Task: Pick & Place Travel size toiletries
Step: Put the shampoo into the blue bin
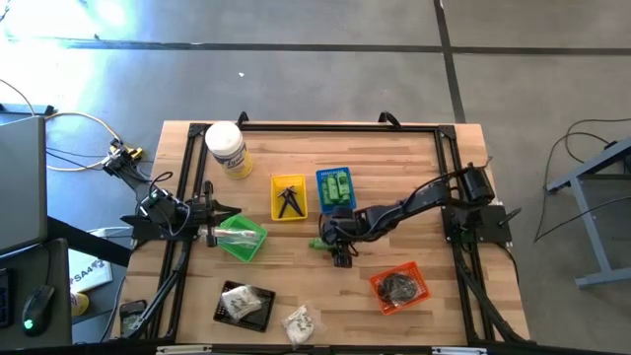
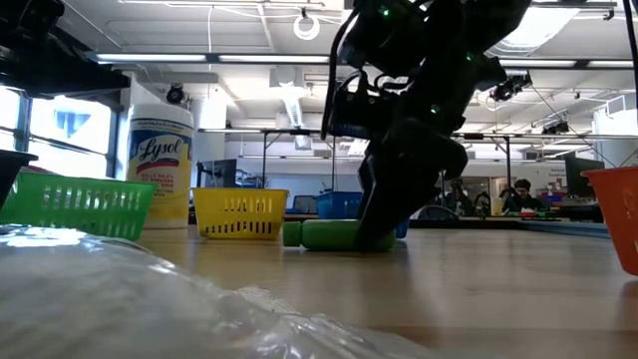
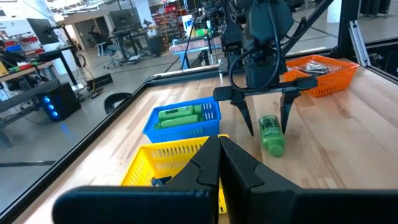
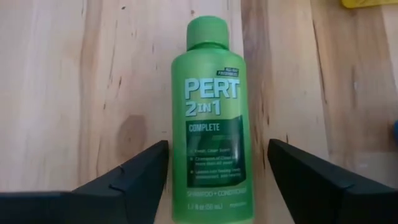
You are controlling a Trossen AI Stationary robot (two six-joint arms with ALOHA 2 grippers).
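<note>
A green bottle [image 4: 211, 124] labelled PERT 2 IN 1 lies on its side on the wooden table [image 1: 414, 177], just in front of the blue basket [image 1: 335, 187]. My right gripper [image 4: 217, 146] slants down over it, open. One finger stands on each long side of the bottle [image 3: 271, 134] with a gap to each. The bottle's cap points away from the gripper. My left gripper [image 3: 219, 146] is shut and level at the table's left side, beside the green basket [image 1: 244, 238].
The blue basket holds more green bottles [image 3: 180, 115]. The yellow basket [image 1: 289, 195] holds small black pieces. An orange basket [image 1: 399, 286] stands near right, with a black tray [image 1: 245, 304] and a clear packet [image 1: 299, 323] at the near edge. A white jar [image 1: 227, 150] stands far left.
</note>
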